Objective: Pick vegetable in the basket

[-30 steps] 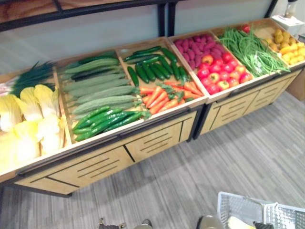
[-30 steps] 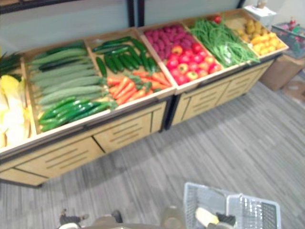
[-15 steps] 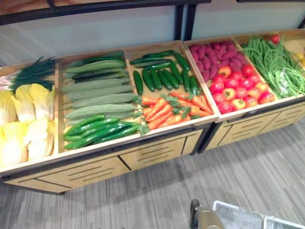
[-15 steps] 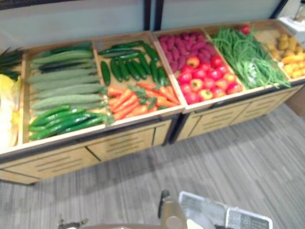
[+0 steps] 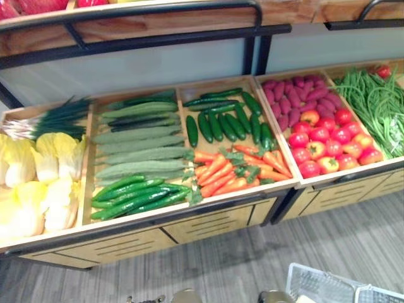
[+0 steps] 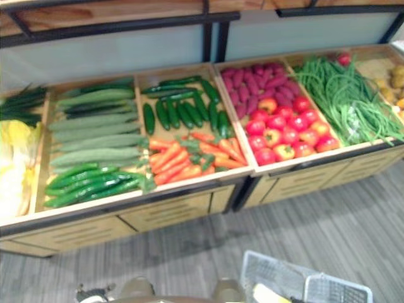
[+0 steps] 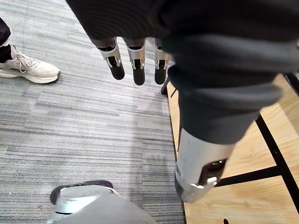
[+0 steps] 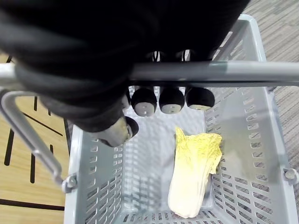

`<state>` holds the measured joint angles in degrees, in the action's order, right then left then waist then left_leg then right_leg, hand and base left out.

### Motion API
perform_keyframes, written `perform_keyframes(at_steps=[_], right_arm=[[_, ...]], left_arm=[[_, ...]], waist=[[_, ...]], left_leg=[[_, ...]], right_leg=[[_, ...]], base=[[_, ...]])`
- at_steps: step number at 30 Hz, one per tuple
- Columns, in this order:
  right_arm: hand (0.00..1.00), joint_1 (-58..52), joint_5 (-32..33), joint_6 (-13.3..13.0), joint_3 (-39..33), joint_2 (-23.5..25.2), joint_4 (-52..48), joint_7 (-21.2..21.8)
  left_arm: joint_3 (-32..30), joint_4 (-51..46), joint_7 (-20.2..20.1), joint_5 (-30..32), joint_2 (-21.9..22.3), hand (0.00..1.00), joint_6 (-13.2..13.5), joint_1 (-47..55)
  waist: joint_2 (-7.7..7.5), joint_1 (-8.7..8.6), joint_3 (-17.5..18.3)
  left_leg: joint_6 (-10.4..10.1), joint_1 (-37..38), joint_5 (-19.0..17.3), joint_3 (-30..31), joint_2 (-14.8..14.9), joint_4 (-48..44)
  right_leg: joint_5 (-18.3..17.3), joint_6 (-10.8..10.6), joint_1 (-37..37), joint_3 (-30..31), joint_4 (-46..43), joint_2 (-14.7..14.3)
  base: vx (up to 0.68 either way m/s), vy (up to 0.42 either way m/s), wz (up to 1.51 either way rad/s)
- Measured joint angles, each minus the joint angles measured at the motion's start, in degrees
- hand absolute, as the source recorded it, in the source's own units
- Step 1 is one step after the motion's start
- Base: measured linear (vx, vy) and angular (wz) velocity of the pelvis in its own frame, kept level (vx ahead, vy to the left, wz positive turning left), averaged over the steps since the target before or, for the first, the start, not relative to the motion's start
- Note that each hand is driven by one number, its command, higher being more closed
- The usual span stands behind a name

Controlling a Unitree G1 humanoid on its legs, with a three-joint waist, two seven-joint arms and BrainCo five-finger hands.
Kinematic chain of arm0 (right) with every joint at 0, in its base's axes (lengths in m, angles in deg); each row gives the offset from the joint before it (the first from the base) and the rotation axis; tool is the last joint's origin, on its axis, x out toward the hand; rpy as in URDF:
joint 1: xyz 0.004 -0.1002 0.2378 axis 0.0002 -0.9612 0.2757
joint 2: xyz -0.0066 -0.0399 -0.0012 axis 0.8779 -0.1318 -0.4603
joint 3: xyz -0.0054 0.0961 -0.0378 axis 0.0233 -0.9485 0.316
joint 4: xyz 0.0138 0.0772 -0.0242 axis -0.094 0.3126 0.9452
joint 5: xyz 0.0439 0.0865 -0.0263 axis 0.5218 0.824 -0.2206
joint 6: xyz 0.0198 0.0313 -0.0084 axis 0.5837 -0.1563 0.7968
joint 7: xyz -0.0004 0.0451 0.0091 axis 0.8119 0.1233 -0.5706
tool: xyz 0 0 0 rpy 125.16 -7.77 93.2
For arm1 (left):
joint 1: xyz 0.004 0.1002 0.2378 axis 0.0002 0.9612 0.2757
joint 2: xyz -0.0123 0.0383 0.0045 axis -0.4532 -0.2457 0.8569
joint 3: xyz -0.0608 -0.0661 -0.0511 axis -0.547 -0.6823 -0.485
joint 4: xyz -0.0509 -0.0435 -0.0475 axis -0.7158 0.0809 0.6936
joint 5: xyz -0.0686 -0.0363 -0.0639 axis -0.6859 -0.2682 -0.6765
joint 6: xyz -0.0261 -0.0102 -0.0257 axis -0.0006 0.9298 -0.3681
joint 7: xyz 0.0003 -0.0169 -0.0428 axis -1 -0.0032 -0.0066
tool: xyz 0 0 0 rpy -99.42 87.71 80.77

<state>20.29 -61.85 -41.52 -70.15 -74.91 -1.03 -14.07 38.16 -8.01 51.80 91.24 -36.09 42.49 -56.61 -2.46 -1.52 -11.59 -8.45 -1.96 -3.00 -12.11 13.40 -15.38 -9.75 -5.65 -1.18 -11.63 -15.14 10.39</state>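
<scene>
Pale yellow cabbage [image 8: 194,172], lying flat inside grey basket [image 8: 93,186]

Both eye views overlook the stand [image 5: 208,221]; wrist views closely face floor [image 7: 70,121], basket [image 8: 268,154].

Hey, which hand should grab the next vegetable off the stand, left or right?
Left. The left hand hangs free with straight fingers, holding nothing. The right hand is curled round the basket handle, carrying the basket with a cabbage in it, so it is busy.
</scene>
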Motion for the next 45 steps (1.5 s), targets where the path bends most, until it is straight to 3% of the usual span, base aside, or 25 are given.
perform_keyframes(at_steps=[4, 8, 12, 15, 18, 22, 28, 34, 36, 39, 45], right_arm=[[1.00, -0.1, 0.0, 0.0, -0.2, 0.5, 0.0, 0.0], [1.00, -0.3, 0.0, -0.2, -1.8, 0.4, 0.1, 0.0], [1.00, -0.1, -0.1, -0.1, -2.1, -0.5, 1.3, -0.1], [1.00, 1.1, -0.1, 0.5, -2.3, -1.0, 3.7, -0.1], [1.00, 1.5, -0.1, 1.8, -3.2, -1.0, 6.3, -0.1], [1.00, 1.1, -0.1, 2.3, -6.4, -2.1, 10.4, 0.3], [1.00, 0.1, -0.1, 2.3, -7.3, -5.0, 12.5, 0.3], [1.00, 0.9, -0.3, 2.0, -7.3, -6.3, 12.4, 1.0], [1.00, 1.0, -0.8, 2.0, -7.8, -6.3, 12.2, 1.3], [1.00, 0.9, -1.2, 1.9, -8.0, -6.2, 11.8, 1.5], [1.00, -0.1, -1.2, 1.5, -8.0, -5.8, 10.0, 1.5]], left_arm=[[-0.9, -0.3, 0.4, 0.0, 0.1, 0.00, 0.0, -0.1], [-0.9, -0.1, 0.4, 1.0, 1.2, 0.00, 0.0, 1.6], [-0.5, 0.4, 0.5, 1.5, 0.8, 0.00, 0.1, 1.8], [-1.8, 0.4, 0.7, 1.7, 0.4, 0.00, 0.7, 1.7], [-4.9, 1.0, 1.3, -2.6, -0.5, 0.00, 1.0, 1.5], [-16.2, 2.7, 2.7, -10.4, -0.5, 0.00, 1.1, 0.7], [-24.4, 2.7, 6.4, -16.0, -1.4, 0.00, 1.2, -0.2], [-31.6, 2.2, 8.0, -27.8, -3.0, 0.00, 2.5, -1.9], [-32.1, -0.2, 9.1, -29.0, -2.9, 0.00, 2.7, -2.0], [-30.2, -12.8, 12.7, -26.7, -2.5, 0.00, 3.2, -2.0], [-23.5, -39.2, 18.4, -7.4, -3.0, 0.00, 3.2, -1.8]], waist=[[-0.19, 0.35, -0.2], [1.09, 0.66, 0.6], [0.59, 0.72, 1.4], [0.45, 0.67, 2.5], [-0.57, 0.47, 3.2], [0.10, 0.14, 4.4], [1.55, -0.03, 6.8], [0.37, 0.03, 7.7], [0.31, 0.01, 7.8], [0.33, 0.10, 8.1], [1.13, -0.01, 8.6]], left_leg=[[-0.5, 1.5, -1.0, -0.6, -1.1, 4.5], [-0.4, 4.3, -3.7, -4.8, -1.2, 5.8], [0.3, 5.1, -4.7, -9.3, -2.2, 6.4], [0.2, 5.1, -5.0, -11.3, -3.1, 7.8], [0.7, 5.0, -4.5, -11.4, -4.0, 8.9], [0.7, 5.9, -3.7, -9.9, -4.0, 10.3], [0.6, 7.2, -3.7, -7.8, -4.2, 11.6], [0.6, 7.5, -3.6, -7.7, -4.3, 11.6], [0.4, 7.5, -3.7, -7.6, -4.2, 11.7], [0.5, 7.2, -3.7, -7.4, -4.2, 12.3], [0.4, 7.2, -3.2, -6.8, -4.3, 12.3]], right_leg=[[1.7, -1.6, -0.6, 1.2, 2.2, -0.1], [3.3, -2.4, -1.6, 5.9, 3.5, -1.2], [6.9, -2.7, -2.7, 10.4, 7.8, -1.3], [9.6, -2.0, -2.6, 10.2, 12.7, -0.6], [12.1, -2.7, -2.1, 9.9, 15.9, -0.1], [14.4, -3.6, 0.7, 7.5, 19.5, -0.4], [14.5, -3.5, 3.1, 5.5, 21.0, -0.5], [14.3, -2.8, 3.3, 5.4, 21.5, -0.5], [14.3, -2.8, 3.3, 5.4, 21.5, -0.5], [14.3, -2.8, 2.7, 5.0, 21.5, -0.6], [14.9, -2.9, 3.1, 4.3, 21.2, -0.6]], base=[[0.03, 0.129, -0.09], [-0.03, 0.090, -0.54], [-0.04, 0.082, -0.62], [-0.03, 0.080, -0.46], [0.03, 0.041, -0.13], [0.10, -0.006, 0.09], [0.04, -0.012, 0.10], [-0.05, -0.008, 0.00], [-0.05, -0.016, 0.00], [0.00, 0.000, 0.00], [0.05, -0.004, 0.02]])
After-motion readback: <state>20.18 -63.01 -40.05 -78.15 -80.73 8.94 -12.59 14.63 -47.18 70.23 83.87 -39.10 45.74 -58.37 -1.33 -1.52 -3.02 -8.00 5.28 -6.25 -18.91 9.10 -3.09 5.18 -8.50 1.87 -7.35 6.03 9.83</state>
